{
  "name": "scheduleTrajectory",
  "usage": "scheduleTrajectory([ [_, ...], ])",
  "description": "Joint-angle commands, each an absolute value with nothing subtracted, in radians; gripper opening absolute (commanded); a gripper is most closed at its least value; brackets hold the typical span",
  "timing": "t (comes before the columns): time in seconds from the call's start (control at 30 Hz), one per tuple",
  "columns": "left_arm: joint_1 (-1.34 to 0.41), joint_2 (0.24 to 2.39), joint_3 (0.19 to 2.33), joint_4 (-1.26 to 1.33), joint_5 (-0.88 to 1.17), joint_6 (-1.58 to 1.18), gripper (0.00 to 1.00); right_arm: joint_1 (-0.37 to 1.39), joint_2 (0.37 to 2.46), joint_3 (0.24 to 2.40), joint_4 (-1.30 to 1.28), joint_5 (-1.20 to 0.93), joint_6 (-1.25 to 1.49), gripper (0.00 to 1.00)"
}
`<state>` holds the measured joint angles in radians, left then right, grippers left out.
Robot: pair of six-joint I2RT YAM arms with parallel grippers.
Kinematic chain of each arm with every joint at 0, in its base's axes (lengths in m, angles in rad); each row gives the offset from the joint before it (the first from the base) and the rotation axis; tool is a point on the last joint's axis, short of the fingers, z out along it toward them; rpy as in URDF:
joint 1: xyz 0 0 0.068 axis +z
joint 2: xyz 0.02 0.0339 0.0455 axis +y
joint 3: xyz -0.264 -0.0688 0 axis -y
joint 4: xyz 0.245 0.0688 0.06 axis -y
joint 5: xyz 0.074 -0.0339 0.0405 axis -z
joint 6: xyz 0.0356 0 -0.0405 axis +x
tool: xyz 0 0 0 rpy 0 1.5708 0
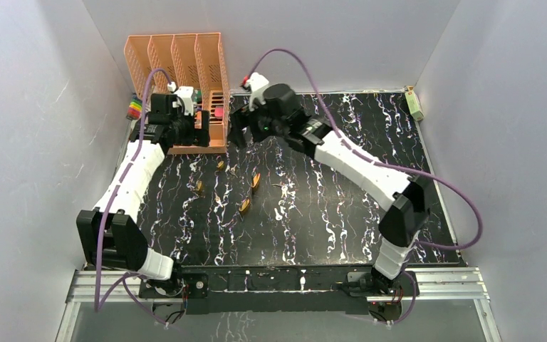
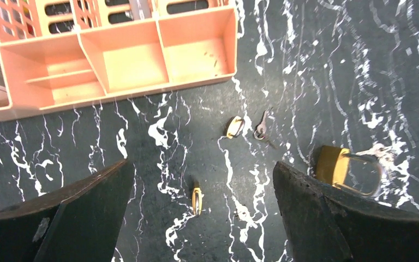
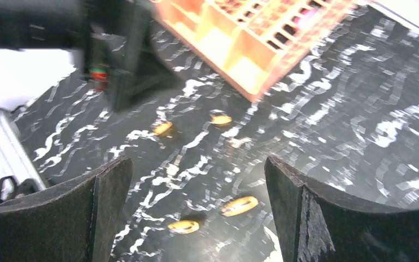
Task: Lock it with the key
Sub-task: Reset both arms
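Several small brass padlocks lie on the black marbled table; one padlock sits near the middle. In the left wrist view, a padlock stands on edge between my open fingers, far below them. A larger padlock with its shackle peeks past the right finger. A silver key lies beside another padlock. My left gripper hangs open and empty by the orange organizer. My right gripper is open and empty above two padlocks. Motion blurs that view.
The orange file organizer stands at the back left, close to both grippers. Coloured items sit against the left wall. A small box lies at the back right corner. More keys are scattered mid-table.
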<state>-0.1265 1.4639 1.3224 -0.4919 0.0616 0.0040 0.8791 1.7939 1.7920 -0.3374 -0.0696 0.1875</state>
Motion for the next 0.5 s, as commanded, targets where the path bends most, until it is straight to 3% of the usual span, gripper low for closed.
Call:
scheduleTrajectory([
  [0.0,-0.127,1.381,1.407,-0.521,0.104,-0.028,0.98,0.818,1.668,1.701,-0.323,0.067,0.185,0.99],
  [0.27,-0.127,1.316,1.410,-0.396,0.205,-0.072,0.98,0.806,1.459,1.555,-0.342,0.431,0.214,0.99],
  [0.47,-0.126,1.262,1.382,-0.311,0.302,-0.080,0.98,0.748,1.284,1.402,-0.315,0.464,0.212,0.99],
])
